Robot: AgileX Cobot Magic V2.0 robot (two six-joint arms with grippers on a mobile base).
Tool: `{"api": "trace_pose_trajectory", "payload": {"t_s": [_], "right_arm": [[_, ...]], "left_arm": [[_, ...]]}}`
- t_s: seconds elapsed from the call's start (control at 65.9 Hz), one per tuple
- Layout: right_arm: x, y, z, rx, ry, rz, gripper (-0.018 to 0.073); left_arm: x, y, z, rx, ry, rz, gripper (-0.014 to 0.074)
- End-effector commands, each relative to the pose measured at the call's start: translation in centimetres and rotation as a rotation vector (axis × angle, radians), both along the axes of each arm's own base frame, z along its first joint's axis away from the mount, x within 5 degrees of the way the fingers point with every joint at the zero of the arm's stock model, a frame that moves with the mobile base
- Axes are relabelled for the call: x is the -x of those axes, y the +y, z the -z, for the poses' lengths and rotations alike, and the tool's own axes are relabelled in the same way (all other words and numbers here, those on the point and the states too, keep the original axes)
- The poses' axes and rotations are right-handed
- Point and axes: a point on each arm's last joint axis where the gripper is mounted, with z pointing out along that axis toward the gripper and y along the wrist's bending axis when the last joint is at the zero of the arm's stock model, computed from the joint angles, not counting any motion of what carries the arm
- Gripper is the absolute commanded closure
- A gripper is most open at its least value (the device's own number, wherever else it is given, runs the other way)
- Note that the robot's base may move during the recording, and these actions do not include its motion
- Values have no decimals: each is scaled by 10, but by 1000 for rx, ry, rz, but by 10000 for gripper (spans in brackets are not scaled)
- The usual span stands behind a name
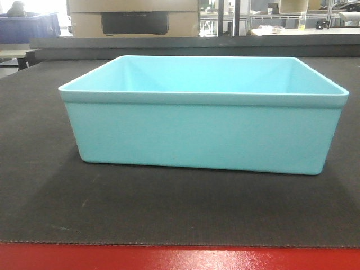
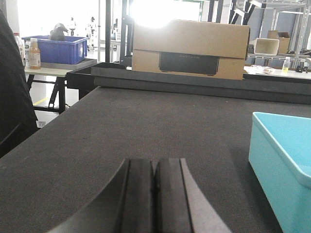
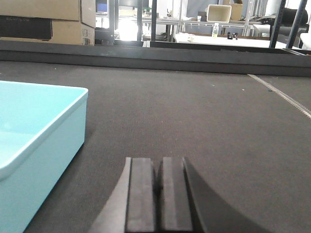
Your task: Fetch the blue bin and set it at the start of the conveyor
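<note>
The blue bin [image 1: 203, 134], a pale turquoise tub, stands upright and empty on the black belt of the conveyor start [image 1: 50, 197], just behind its red front edge [image 1: 169, 259]. In the left wrist view the bin [image 2: 282, 160] is at the right, apart from my left gripper [image 2: 154, 167], which is shut and empty low over the belt. In the right wrist view the bin [image 3: 34, 145] is at the left, apart from my right gripper [image 3: 159, 165], which is shut and empty. Neither gripper shows in the front view.
A cardboard box [image 2: 189, 48] stands beyond the belt's far raised edge [image 2: 194, 80]. A dark blue bin [image 2: 56, 48] sits on a table at the far left, with a bottle [image 2: 34, 53] beside it. Shelving and tables stand at the back right [image 3: 218, 29].
</note>
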Motion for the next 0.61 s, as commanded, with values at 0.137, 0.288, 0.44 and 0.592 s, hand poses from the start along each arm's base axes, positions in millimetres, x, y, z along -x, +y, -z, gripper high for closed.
{"api": "trace_pose_trajectory", "payload": {"t_s": [0.137, 0.288, 0.44, 0.592], "right_arm": [[3, 0, 4, 25, -45, 11, 720], [3, 0, 4, 25, -45, 11, 720], [3, 0, 4, 25, -45, 11, 720], [3, 0, 4, 25, -45, 11, 720]], "left_arm": [[1, 0, -3, 4, -31, -4, 707], [1, 0, -3, 4, -31, -4, 707], [1, 0, -3, 4, -31, -4, 707], [1, 0, -3, 4, -31, -4, 707]]}}
